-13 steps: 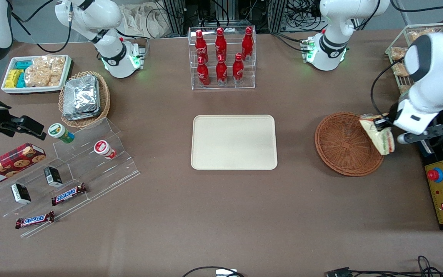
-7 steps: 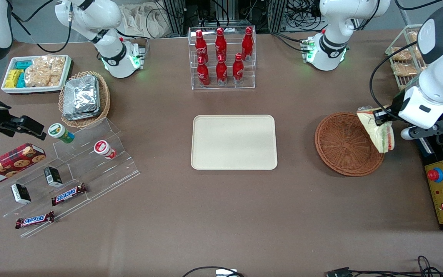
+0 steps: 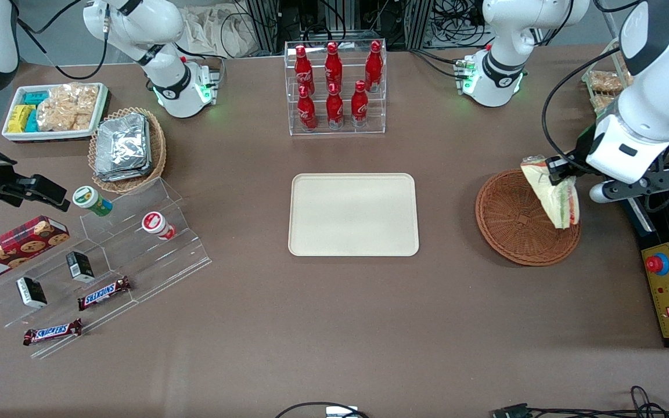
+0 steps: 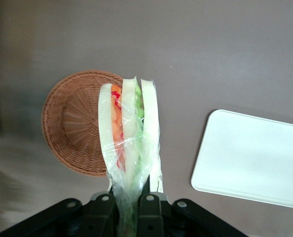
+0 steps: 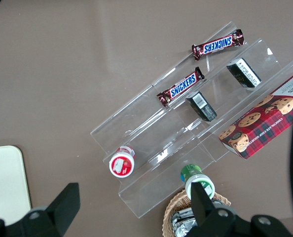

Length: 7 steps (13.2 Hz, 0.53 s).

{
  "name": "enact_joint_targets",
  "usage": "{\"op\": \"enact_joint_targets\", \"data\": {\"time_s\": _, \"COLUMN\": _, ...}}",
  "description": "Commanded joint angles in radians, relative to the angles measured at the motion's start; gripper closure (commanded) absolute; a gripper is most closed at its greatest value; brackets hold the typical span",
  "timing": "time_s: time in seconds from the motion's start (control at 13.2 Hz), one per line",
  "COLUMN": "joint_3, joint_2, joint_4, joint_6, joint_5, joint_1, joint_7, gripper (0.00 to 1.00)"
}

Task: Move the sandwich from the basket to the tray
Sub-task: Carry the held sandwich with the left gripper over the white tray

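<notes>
The left wrist view alone shows the gripper (image 4: 128,210) clenched on the sandwich (image 4: 129,136) by its wrapper, striped cut edge facing the camera, while the front view shows it hanging lengthwise, point down, above the basket's (image 3: 514,223) rim, well apart from the tray (image 3: 353,214).

Six red bottles (image 3: 334,87) stand in one clear rack (image 3: 294,125). Two Snickers bars (image 3: 104,292), two small black boxes (image 3: 81,266), two round tubs (image 3: 92,200) and one cookie box (image 3: 12,248). One tray (image 3: 353,215). Two wicker baskets: one reddish-brown basket (image 3: 509,220) and one tan basket (image 3: 157,148) of foil packets. One white bin (image 3: 12,134). One claw (image 3: 561,172) above the reddish-brown basket's rim pinches one sandwich (image 3: 555,197).
</notes>
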Motion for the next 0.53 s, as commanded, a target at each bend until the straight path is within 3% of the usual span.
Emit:
{"op": "enact_joint_targets", "data": {"time_s": 0.0, "joint_3": -0.108, "joint_2": 0.06, "joint_4": 0.086, "joint_6": -0.044, "joint_5": -0.001, "joint_1": -0.012, "joint_7": -0.06, "gripper": 1.0}}
{"op": "enact_joint_targets", "data": {"time_s": 0.45, "joint_3": -0.386, "joint_2": 0.131, "joint_4": 0.052, "joint_6": -0.018, "joint_5": 0.019, "joint_1": -0.015, "joint_7": -0.044, "gripper": 0.97}}
